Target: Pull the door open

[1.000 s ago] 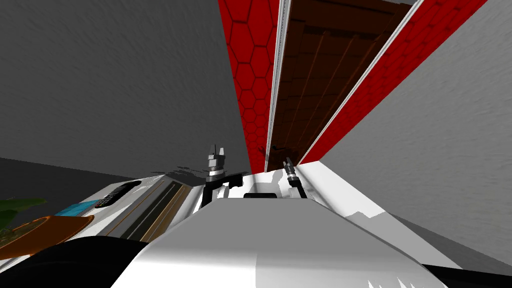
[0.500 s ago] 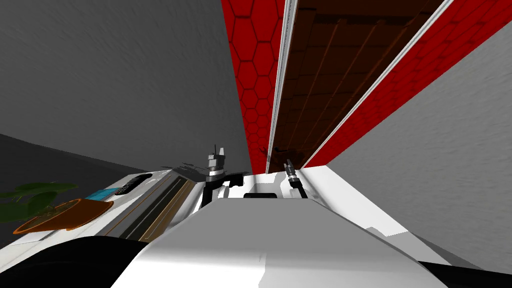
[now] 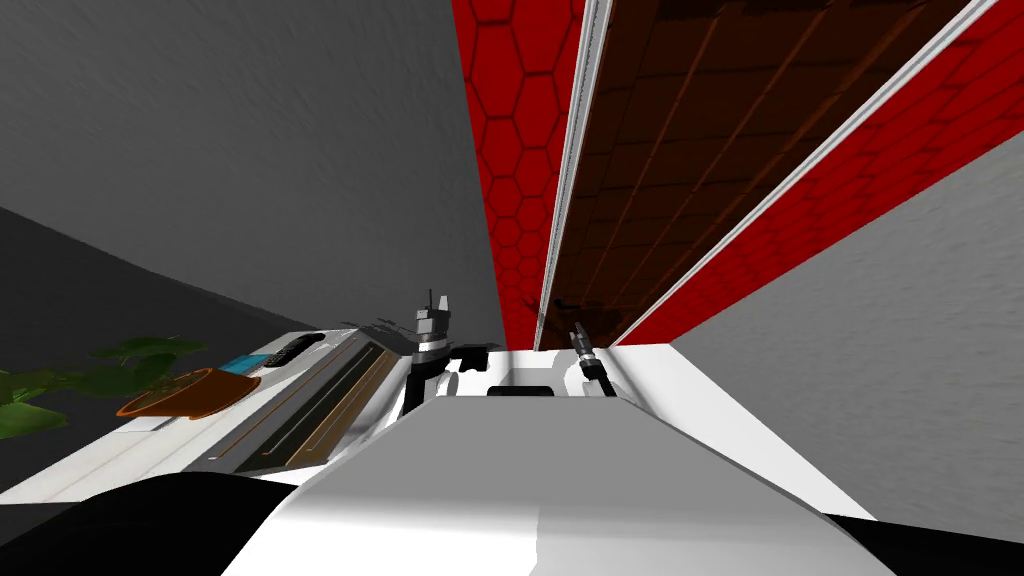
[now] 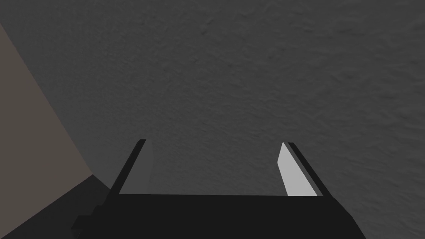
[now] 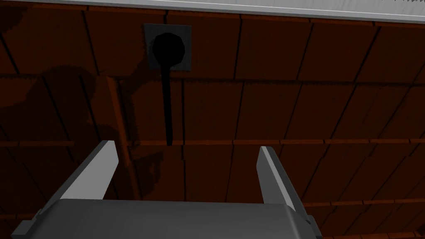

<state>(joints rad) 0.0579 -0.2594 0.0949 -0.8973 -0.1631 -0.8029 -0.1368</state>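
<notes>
Right end effector point(image 5: 186, 144), blades wide apart & empty, faces black lever handle point(image 5: 168, 108) on dark brown panelled door point(image 5: 290, 103), prob. to straddle it; left end effector point(image 4: 213, 142) likewise spread

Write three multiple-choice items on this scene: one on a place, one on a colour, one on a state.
1. The potted plant stands: A on the white counter at the robot's left; B on the floor; C on a chair.
2. The wall beside the door is: A blue; B red; C green.
3. Before the black handle, the right gripper is: A shut on it; B shut on nothing; C open.
Answers: 1 A, the head view shows it there; 2 B, red hexagons flank the door; 3 C, its fingers stand apart.
</notes>
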